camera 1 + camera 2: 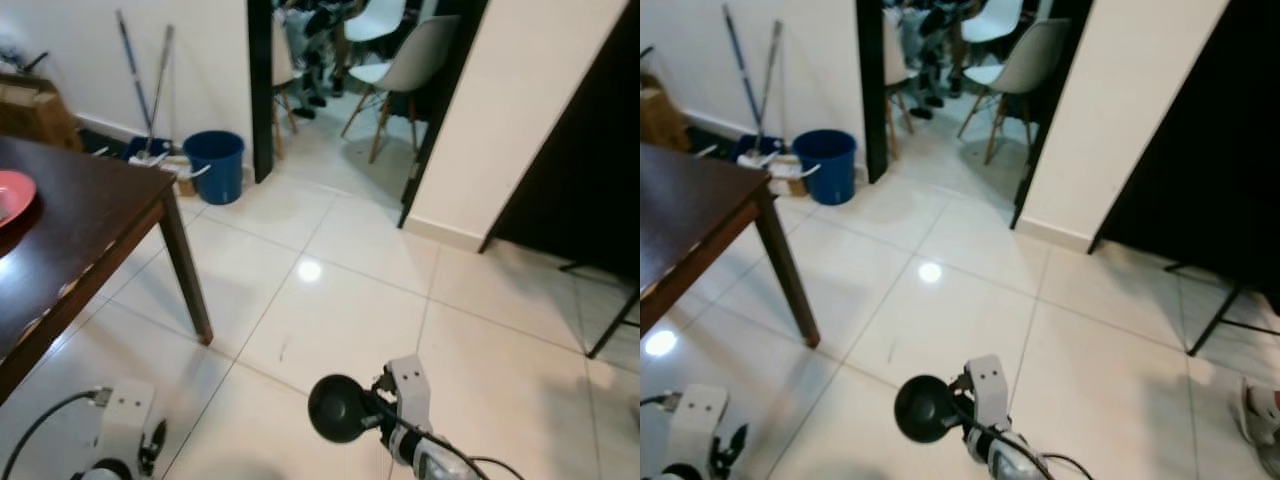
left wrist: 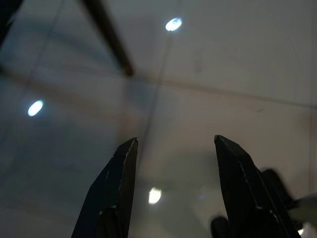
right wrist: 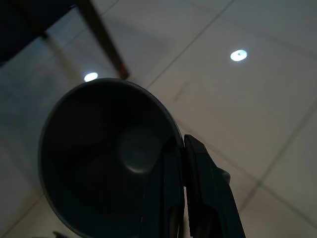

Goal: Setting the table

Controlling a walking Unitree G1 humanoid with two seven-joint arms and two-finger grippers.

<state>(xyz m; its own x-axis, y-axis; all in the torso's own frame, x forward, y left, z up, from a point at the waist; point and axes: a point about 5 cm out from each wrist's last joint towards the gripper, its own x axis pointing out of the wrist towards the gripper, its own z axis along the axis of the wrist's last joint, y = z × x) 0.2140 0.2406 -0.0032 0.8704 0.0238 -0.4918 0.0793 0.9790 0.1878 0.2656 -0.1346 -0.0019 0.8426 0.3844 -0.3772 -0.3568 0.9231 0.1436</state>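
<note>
The bowl (image 1: pixel 340 407), dark and round, hangs low in front of the robot in the left eye view, clamped at its rim by the right gripper (image 1: pixel 378 408), and the fingers hold it on its side so its open hollow faces the camera. From those fingers the table (image 1: pixel 90 225) lies forward and well off to the left, across a stretch of bare floor (image 1: pixel 350 300), with a red plate (image 1: pixel 12 195) lying on its top near the far left edge; a blue bucket (image 1: pixel 215 165) stands by the wall beyond the table's corner. The left gripper (image 1: pixel 152 445) hangs low beside the table leg (image 1: pixel 188 270), the nearer arm to the table, but it carries nothing. In the right eye view the same bowl sits ahead of the right wrist, and the table corner again lies off to the left of it. The left wrist view shows that arm's two fingers (image 2: pixel 119 188) spread apart with only floor tile between them. The right wrist view looks straight into the bowl's hollow, with one finger (image 3: pixel 208 188) pressed outside the rim and the other inside, so the grip looks firm. My judgement is that the bowl must be carried leftward and forward to reach the tabletop, then righted before being set down.
</note>
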